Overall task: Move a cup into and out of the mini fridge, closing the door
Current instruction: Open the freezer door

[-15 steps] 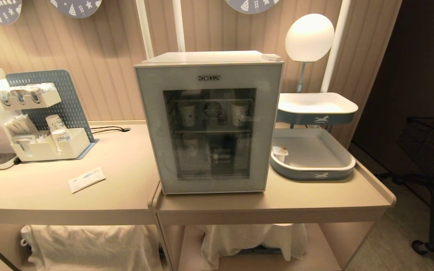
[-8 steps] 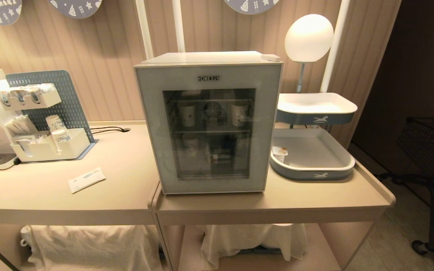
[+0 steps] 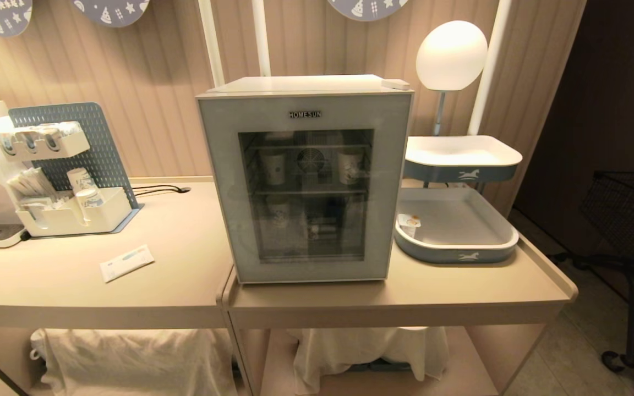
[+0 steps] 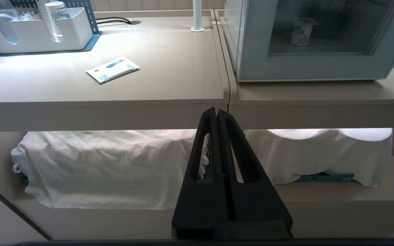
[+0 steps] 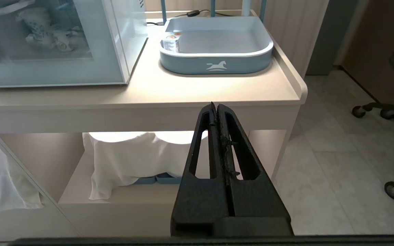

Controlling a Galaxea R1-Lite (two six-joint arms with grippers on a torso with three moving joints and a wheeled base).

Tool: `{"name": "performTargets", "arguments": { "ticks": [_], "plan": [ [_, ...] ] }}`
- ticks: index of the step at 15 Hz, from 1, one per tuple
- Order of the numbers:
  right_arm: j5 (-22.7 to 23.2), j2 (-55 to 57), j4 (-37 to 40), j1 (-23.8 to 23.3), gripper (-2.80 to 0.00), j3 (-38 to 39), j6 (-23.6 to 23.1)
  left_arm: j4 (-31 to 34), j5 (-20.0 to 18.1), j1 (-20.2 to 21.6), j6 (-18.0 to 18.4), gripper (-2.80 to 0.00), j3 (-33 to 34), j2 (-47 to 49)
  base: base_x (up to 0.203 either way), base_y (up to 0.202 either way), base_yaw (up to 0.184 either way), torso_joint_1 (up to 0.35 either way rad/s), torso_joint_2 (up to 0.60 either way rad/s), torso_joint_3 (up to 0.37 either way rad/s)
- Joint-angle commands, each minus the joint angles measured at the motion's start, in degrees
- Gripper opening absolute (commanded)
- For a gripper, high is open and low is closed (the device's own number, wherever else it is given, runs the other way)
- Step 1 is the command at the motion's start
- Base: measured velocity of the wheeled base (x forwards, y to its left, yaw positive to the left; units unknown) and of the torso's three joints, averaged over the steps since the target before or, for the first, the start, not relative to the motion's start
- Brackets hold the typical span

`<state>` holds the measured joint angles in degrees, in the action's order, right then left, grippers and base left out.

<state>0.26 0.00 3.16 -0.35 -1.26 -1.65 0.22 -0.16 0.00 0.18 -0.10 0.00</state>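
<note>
The white mini fridge (image 3: 303, 88) stands on the table's middle, and its grey-blue door (image 3: 218, 181) with the dark glass window is closed. A small white foil-lidded cup (image 3: 409, 224) sits in the near left corner of the lower blue tray (image 3: 457, 254), also in the right wrist view as the cup (image 5: 170, 40). A similar pot (image 4: 301, 31) stands behind the glass on the fridge floor. My left gripper (image 4: 216, 111) and right gripper (image 5: 214, 105) hang low in front of the table edge, both shut and empty. Neither shows in the head view.
Tall paper cups (image 3: 274, 166) stand on the fridge's upper shelf, and more in a white organizer (image 3: 83, 184) at the left. A flat sachet (image 3: 126, 262) lies on the tabletop. An upper tray (image 3: 463, 159) and globe lamp (image 3: 451, 55) stand right of the fridge. A black cart (image 3: 630, 214) is far right.
</note>
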Motion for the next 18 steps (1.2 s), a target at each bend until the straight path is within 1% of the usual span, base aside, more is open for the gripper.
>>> {"name": "performTargets", "arguments": {
  "ticks": [1, 8, 10, 18],
  "plan": [
    [0.03, 0.09, 0.01, 0.0, -2.8, -0.06, -0.04, -0.02, -0.02, 0.0, -0.01, -2.8, 0.01, 0.09, 0.0, 0.0, 0.0, 0.0, 0.0, 0.0],
    [-0.08, 0.09, -0.08, 0.0, -2.8, 0.03, 0.06, 0.04, -0.02, 0.0, -0.01, -2.8, 0.01, 0.09, 0.0, 0.008, -0.003, 0.001, 0.0, 0.001],
    [-0.08, 0.09, -0.08, 0.0, -2.8, 0.03, 0.06, 0.04, -0.02, 0.0, -0.01, -2.8, 0.01, 0.09, 0.001, 0.143, -0.009, -0.002, 0.0, 0.0],
    [-0.17, 0.09, -0.08, 0.0, -2.8, 0.03, 0.24, 0.04, -0.02, 0.0, -0.01, -2.8, 0.01, 0.09, 0.0, 0.19, 0.001, 0.003, 0.0, 0.004]
  ]
}}
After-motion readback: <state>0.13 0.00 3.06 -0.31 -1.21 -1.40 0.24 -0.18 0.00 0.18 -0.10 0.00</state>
